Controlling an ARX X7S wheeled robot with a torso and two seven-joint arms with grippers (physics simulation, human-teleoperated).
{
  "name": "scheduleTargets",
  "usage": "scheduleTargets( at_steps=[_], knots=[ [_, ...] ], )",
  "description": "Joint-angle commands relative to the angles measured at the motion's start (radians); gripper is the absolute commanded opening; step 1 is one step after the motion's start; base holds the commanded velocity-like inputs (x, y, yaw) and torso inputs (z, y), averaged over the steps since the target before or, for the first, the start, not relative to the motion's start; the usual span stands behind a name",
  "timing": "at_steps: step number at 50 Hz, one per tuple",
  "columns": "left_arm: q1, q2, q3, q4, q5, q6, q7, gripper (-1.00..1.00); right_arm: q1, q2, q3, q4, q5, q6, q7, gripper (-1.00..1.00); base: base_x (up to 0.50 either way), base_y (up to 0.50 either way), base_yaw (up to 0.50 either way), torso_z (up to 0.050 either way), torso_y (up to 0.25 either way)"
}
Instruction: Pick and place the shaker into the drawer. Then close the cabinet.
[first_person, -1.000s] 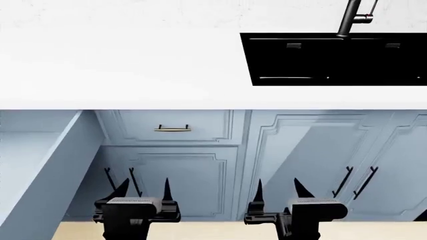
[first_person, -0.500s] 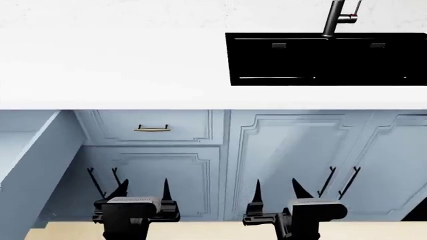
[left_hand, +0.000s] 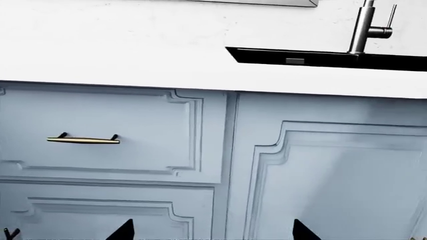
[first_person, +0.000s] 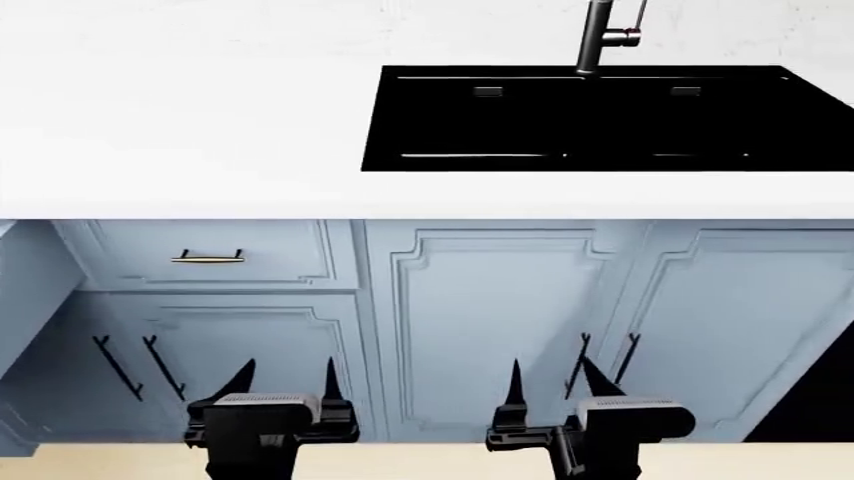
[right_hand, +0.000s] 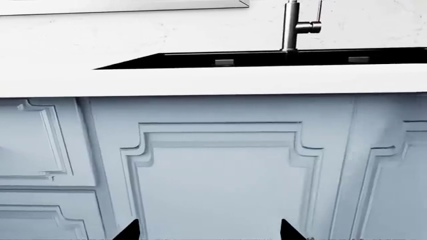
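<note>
Scene slid toward 9 o'clock across the head view since the earlier frames: sink and tap shifted over, and the open drawer (first_person: 19, 290) was reduced to a sliver at the 9 o'clock edge. So the base was travelling sideways; the arms kept their pose.

Left gripper (first_person: 284, 378) hung low at 7 o'clock, prongs apart, nothing between them. Right gripper (first_person: 553, 378) at 5 o'clock, likewise apart and empty. Both faced the cabinet (first_person: 494, 320) without touching it.

Beyond them: panelled doors, a shallow drawer front with brass handle (first_person: 207, 258) at 9 o'clock. Above, the white worktop (first_person: 174, 120), bare where visible. Black sink (first_person: 587, 120) at 1 o'clock, tap (first_person: 597, 35) also at 1.

Shaker not seen in any view; cannot tell where it stood.

Progress, as judged: nothing done. Shaker unlocated and ungrasped, drawer open, cabinet not closed. Whole pick, place and close left.
</note>
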Motion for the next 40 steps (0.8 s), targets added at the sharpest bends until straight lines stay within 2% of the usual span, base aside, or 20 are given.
scheduleTargets(
  at_steps=[1,40],
  knots=[
    [-0.001,-0.008,0.009,-0.002,-0.012,0.001,-0.013,1.00,0.003,0.008,-0.009,0.002,0.012,0.001,0.009,1.00,0.00,-0.50,0.00,0.000,0.000],
    [-0.010,-0.032,0.035,-0.009,-0.041,0.001,-0.044,1.00,0.011,0.031,-0.039,0.008,0.039,0.000,0.034,1.00,0.00,-0.50,0.00,0.000,0.000]
  ],
)
